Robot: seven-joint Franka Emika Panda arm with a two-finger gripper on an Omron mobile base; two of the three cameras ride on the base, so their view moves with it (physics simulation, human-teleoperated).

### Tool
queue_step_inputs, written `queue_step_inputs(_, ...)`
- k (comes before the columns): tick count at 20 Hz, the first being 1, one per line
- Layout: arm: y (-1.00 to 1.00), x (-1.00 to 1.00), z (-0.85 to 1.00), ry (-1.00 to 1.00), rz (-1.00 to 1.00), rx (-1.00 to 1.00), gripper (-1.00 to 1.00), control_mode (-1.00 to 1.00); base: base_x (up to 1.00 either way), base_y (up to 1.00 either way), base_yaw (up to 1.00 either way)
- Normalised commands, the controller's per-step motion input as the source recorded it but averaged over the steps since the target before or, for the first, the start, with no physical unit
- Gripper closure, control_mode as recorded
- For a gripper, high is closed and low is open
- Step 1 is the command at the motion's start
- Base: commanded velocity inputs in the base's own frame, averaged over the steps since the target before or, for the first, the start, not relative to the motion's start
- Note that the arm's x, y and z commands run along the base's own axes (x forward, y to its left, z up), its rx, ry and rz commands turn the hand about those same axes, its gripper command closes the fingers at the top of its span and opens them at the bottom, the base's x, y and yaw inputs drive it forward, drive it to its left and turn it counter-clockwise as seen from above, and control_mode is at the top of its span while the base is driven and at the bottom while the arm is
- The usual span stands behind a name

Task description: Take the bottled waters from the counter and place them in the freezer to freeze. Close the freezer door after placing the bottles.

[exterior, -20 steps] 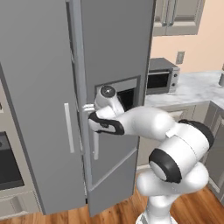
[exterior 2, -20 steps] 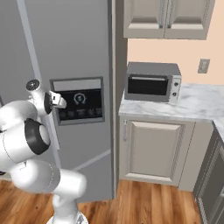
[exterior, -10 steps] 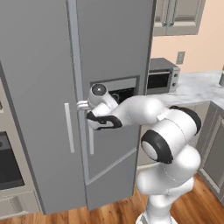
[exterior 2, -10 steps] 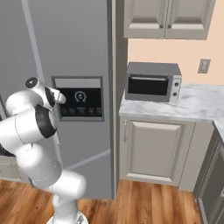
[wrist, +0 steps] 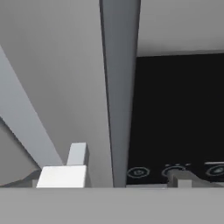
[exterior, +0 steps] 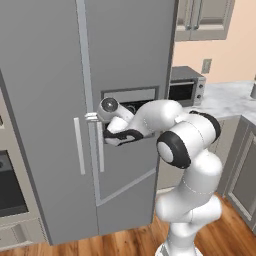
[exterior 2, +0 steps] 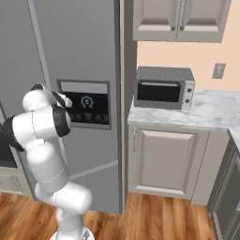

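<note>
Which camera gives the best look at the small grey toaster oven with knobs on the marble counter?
The right base view: the small grey toaster oven faces it whole, dark glass door and knobs clear, on the white marble counter. In the left base view the fridge edge and the arm partly hide it.

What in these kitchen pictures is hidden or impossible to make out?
- Inside the freezer: its doors hide it in both base views.
- Gripper fingertips: left base view, too small; right base view, behind the arm.
- Dispenser panel markings: too small; hand view, blurred.
- Counter: cut by the right edge.
</note>
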Motion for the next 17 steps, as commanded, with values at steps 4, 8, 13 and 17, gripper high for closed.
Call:
queue_step_inputs(4, 0.00, 0.51, -0.04, -0.05, 0.00, 0.00, -1.00, -1.00, 0.00, 0.00, 0.00)
queue_step_inputs(8, 0.00, 0.53, -0.03, -0.03, 0.00, 0.00, -1.00, -1.00, 0.00, 0.00, 0.00)
queue_step_inputs(13, 0.00, 0.57, -0.01, 0.00, -0.01, 0.00, -1.00, -1.00, 0.00, 0.00, 0.00)
queue_step_inputs(17, 0.00, 0.57, 0.00, 0.00, -0.03, 0.00, -1.00, -1.00, 0.00, 0.00, 0.00)
